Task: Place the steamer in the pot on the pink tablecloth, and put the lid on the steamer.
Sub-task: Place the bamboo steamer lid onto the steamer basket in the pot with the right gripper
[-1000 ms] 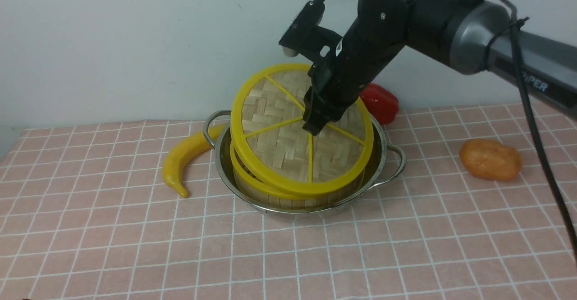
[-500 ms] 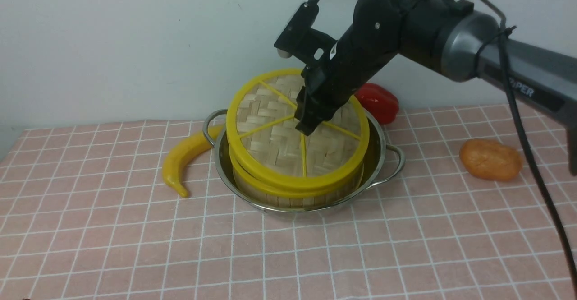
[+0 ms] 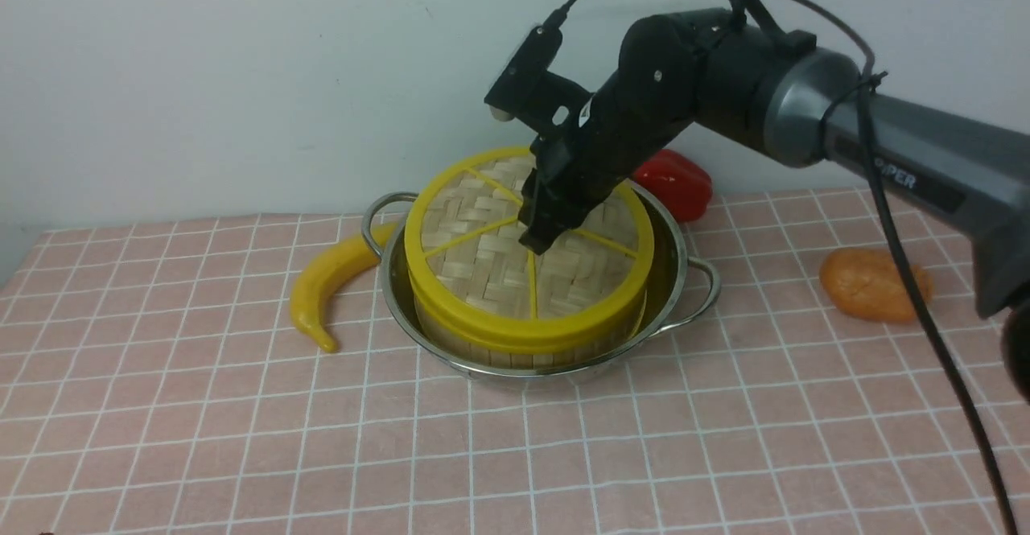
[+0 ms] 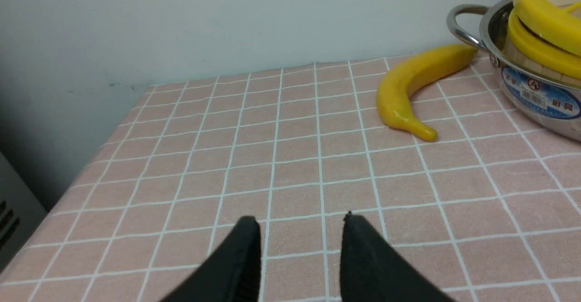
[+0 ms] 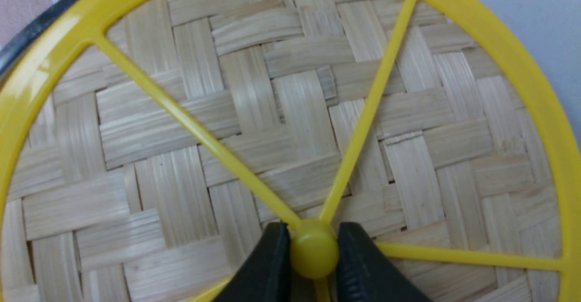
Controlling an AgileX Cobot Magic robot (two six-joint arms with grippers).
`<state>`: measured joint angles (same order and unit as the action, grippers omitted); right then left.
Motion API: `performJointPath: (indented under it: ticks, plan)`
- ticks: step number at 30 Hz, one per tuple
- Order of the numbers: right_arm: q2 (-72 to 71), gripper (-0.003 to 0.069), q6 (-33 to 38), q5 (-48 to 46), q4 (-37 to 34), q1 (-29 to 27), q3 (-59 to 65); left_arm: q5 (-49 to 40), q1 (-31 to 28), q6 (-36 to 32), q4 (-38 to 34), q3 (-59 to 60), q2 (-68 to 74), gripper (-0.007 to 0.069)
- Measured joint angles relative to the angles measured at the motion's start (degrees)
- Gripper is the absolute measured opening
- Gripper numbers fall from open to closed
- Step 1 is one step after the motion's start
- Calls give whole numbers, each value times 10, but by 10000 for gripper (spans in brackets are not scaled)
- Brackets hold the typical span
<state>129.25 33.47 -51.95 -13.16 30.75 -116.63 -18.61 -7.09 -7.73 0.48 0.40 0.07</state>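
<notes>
Right gripper (image 5: pixel 313 252) jaws pinch lid (image 5: pixel 254 111) hub; left gripper (image 4: pixel 299 229) jaws apart, empty.

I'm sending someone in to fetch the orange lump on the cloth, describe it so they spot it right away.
Start at the steel pot in the middle of the pink tablecloth. Look to its right, past the handle: the orange lump lies alone there. It is dull orange and rounded, unlike the glossy red pepper behind the pot.

Yellow banana (image 3: pixel 326 286), red pepper (image 3: pixel 677 184), orange lumpy item (image 3: pixel 873 284).

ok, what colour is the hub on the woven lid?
Yellow, matching the spokes; the round woven-bamboo lid's hub shows best in the right wrist view.
</notes>
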Motion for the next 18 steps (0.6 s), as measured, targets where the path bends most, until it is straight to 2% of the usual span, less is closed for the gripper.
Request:
performJointPath:
  ticks: [8, 10, 13, 16, 17, 18]
  plan:
    - [12, 144, 7, 8, -3, 0, -4, 0, 0, 0, 0, 0, 0, 243]
    - [12, 167, 5, 7, -3, 0, -4, 0, 0, 0, 0, 0, 0, 243]
    - [7, 323, -6, 8, -6, 0, -4, 0, 0, 0, 0, 0, 0, 243]
    - [2, 416, -9, 7, -10, 0, -4, 0, 0, 0, 0, 0, 0, 243]
    - [-7, 513, -13, -3, -14, 0, -4, 0, 0, 0, 0, 0, 0, 243]
    - [-16, 542, -14, -8, -14, 0, -4, 0, 0, 0, 0, 0, 0, 243]
